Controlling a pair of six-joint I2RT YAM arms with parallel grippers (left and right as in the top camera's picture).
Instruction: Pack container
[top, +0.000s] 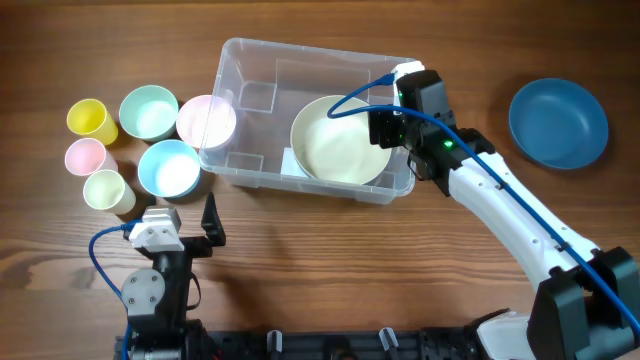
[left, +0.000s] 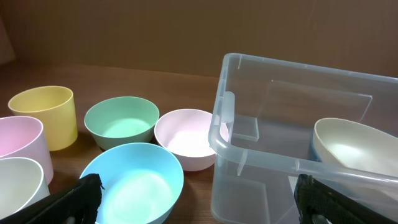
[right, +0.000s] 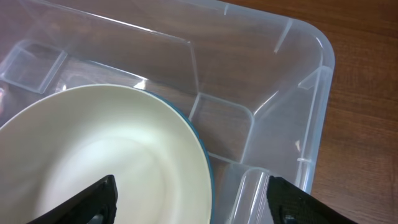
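One cream bowl (top: 340, 138) lay inside the container (top: 310, 52) on the worktop (top: 330, 260), so we judged that placing done: the right gripper (right: 193, 199) hung spread above it, the left gripper (left: 196, 202) sat spread beside the container, and the dark blue bowl (top: 558, 122) beyond the container's right end needed fetching next.

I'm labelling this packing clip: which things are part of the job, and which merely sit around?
In the job: container, cream bowl inside it, right gripper open above.
Outside, maybe next: dark blue bowl, green bowl, pink bowl, light blue bowl, yellow cup, pink cup, cream cup.
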